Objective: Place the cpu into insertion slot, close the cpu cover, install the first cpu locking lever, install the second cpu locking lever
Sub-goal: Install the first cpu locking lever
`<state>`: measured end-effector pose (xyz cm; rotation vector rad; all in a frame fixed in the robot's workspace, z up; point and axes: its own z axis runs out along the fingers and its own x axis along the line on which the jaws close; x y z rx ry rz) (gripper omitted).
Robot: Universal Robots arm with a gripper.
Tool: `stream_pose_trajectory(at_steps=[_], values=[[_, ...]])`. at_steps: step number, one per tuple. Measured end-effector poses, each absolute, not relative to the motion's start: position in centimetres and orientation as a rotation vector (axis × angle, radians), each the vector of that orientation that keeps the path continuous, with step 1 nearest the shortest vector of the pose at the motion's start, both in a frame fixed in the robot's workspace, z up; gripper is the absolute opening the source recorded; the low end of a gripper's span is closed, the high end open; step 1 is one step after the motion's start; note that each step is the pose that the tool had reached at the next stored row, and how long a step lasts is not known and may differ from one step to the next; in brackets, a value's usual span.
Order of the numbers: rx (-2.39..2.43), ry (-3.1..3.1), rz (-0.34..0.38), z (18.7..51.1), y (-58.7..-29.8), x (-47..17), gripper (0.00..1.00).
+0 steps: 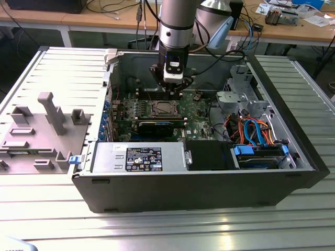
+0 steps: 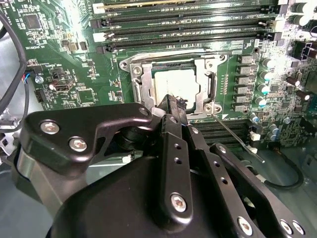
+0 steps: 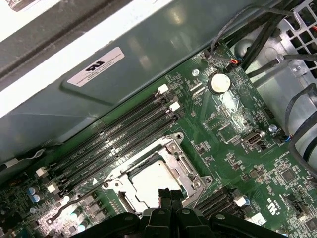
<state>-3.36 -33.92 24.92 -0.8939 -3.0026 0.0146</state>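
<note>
Above the lowered silver metal cpu cover (image 2: pixel 207 79), the black gripper (image 2: pixel 171 101), pinched shut and empty, seems set to press down the thin wire locking lever (image 2: pixel 237 139).

Exterior view: the arm (image 1: pixel 175 21) runs out past the picture's top edge. The gripper's (image 1: pixel 172 90) tips show below its own housing. The insertion slot (image 1: pixel 159 109) is too small here to tell chip from plate.

Second wrist view: the gripper body hides one side of the cpu cover (image 2: pixel 143 74) and part of the cpu (image 2: pixel 176 82). The thin locking lever (image 2: pixel 237 141) is not hooked.

First wrist view: the gripper again masks one edge of the cover.
</note>
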Motion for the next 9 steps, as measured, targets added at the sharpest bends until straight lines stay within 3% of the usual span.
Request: stream_pose_trajectory(at_steps=[9], values=[[-0.835,-3.02,0.015,24.92,-33.92,-3.36,0.11]])
